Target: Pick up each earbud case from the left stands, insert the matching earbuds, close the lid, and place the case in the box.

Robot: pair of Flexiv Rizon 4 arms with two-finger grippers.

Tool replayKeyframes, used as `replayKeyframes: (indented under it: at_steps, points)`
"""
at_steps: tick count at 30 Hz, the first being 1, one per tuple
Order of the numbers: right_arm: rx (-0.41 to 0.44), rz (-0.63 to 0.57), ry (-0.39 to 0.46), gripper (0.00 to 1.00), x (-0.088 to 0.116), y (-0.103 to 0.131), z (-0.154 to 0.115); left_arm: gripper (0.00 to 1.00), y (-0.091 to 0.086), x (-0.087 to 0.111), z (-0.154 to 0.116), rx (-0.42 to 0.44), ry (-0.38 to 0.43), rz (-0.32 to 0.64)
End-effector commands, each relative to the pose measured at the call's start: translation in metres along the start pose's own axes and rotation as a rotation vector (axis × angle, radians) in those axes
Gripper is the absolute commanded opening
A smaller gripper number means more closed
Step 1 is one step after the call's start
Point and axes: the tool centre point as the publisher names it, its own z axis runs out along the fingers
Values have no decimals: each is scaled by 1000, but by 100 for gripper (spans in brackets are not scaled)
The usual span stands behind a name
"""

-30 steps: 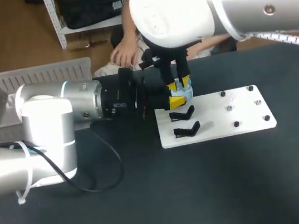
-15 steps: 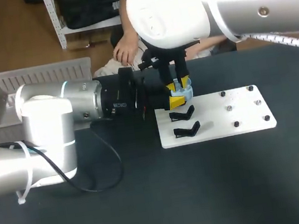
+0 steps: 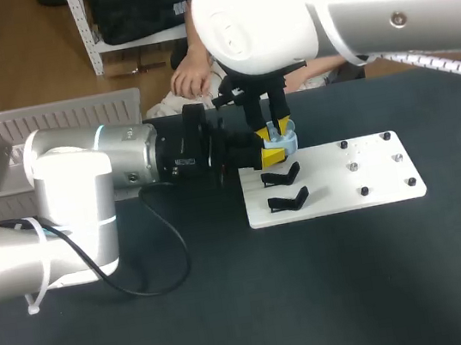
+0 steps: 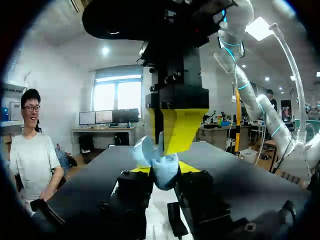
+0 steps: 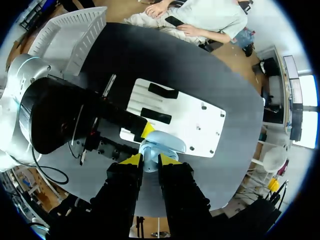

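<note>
**Blue case held over the white board, right gripper right above it**

Left arm comes in flat from the left. The left gripper is clamped on the earbud case, one finger on each side. The case is light blue and sits in the air at the far-left corner of the white board, not on a stand. Its lid stands open, tipped off to one side, seen from the left wrist.

Right arm reaches down from the upper right. The right gripper points straight down and hangs directly over the open case, fingertips on it. Pinching something or just closed? Pinching something, but cannot tell what.

On the board, near the left gripper, two black stands lie one behind the other, both bare. Small black pegs dot the right half of the board.

White slatted box sits at the far-left edge of the black table, well apart from the case. A black cable loops on the table beside the left arm.
</note>
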Motion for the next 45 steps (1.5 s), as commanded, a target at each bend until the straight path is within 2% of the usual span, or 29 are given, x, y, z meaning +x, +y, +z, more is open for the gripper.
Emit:
replayKeyframes:
  at_steps: [1,11,12,13,14,16,18,20,27,34,40,45]
  points:
    - [5,1,7,0,-4,-1,1,0,-2,0,0,-7,0,3]
    - [14,2,19,0,-5,-1,6,0,-2,0,0,-7,0,3]
    - [15,3,19,4,-5,-1,6,0,-2,0,0,-7,0,3]
    - [17,4,19,25,-5,-2,6,0,-2,0,0,-7,0,3]
    - [18,5,19,40,-6,-2,6,0,-2,0,0,-7,0,3]
    - [19,9,16,51,-5,-2,6,0,-2,0,0,-7,0,3]
    - [18,11,11,88,-4,-3,4,0,-2,0,0,-7,0,3]
    - [16,12,5,100,-3,-3,2,0,-2,0,0,-7,0,3]
    - [-16,36,-48,100,4,-7,-15,0,-2,0,0,-7,0,3]
    - [-76,198,-138,100,-17,-43,-22,0,-2,0,0,-7,0,3]
    - [-86,316,-126,100,-42,-75,2,0,-2,0,0,-7,0,3]
    - [-82,347,-82,100,-45,-84,17,0,-2,0,0,-7,0,3]
